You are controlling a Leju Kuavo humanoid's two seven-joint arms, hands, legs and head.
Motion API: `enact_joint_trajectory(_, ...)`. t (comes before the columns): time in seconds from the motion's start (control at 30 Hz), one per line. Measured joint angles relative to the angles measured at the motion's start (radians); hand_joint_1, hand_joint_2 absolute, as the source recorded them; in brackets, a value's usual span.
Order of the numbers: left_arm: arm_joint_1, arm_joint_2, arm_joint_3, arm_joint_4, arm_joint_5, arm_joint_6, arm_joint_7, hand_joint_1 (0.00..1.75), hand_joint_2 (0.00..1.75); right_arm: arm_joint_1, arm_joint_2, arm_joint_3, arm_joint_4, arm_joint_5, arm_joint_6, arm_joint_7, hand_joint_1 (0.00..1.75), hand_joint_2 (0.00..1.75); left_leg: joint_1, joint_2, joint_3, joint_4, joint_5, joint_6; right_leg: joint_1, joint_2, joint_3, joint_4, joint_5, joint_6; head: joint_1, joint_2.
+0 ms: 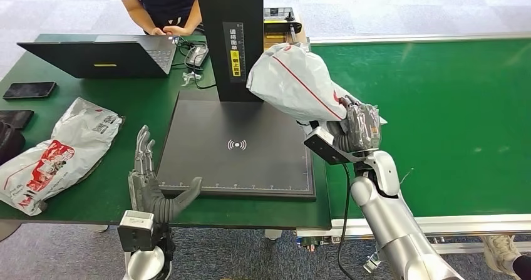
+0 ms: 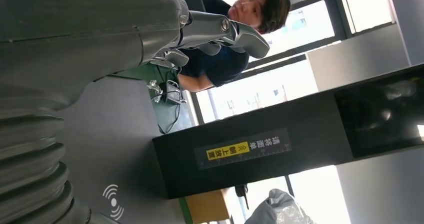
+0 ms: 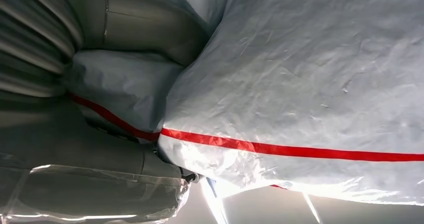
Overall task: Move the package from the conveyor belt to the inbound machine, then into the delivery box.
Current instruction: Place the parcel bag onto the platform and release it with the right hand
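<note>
White package (image 3: 310,83) with a red stripe running across it takes most of the frame, surface crinkled. Right hand (image 3: 100,134) grips it from the left edge, plastic-wrapped fingers at lower left.

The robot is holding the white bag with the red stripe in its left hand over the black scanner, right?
Not quite. The bag is in the robot's right hand, not its left. The head view shows it. The left hand holds nothing and sits at the scanner's near left corner. The rest is right: the bag is held up over the scanner's edge.
</note>
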Motion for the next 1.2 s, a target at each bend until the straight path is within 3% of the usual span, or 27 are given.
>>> enact_joint_trajectory(0.43, -0.007, 0.012, -0.006, 0.013, 0.034, 0.046, -0.004, 0.00, 1.75, -0.200, 0.050, 0.100, 0.310, -0.080, 0.069, -0.142, 1.75, 1.75, 0.000, 0.000, 0.000, 0.000, 0.000, 0.000, 0.000, 0.000, 0.000, 0.000, 0.000, 0.000, 0.000, 0.000)
enact_joint_trajectory(1.13, -0.007, 0.006, 0.005, -0.053, -0.076, -0.071, 0.057, 0.00, 1.75, -0.171, 0.104, 0.266, 0.316, -0.118, 0.150, -0.113, 1.70, 1.75, 0.000, 0.000, 0.000, 0.000, 0.000, 0.000, 0.000, 0.000, -0.001, 0.000, 0.000, 0.000, 0.000, 0.000)
enact_joint_trajectory(1.17, -0.007, 0.006, 0.006, -0.055, -0.078, -0.074, 0.058, 0.00, 1.75, -0.169, 0.106, 0.268, 0.316, -0.118, 0.152, -0.109, 1.63, 1.75, 0.000, 0.000, 0.000, 0.000, 0.000, 0.000, 0.000, 0.000, -0.001, 0.000, 0.000, 0.000, 0.000, 0.000)
enact_joint_trajectory(1.2, -0.008, 0.006, 0.007, -0.057, -0.080, -0.078, 0.059, 0.00, 1.75, -0.167, 0.108, 0.270, 0.316, -0.117, 0.153, -0.107, 1.23, 1.75, 0.000, 0.000, 0.000, 0.000, 0.000, 0.000, 0.000, 0.000, -0.001, 0.000, 0.000, 0.000, 0.000, 0.000)
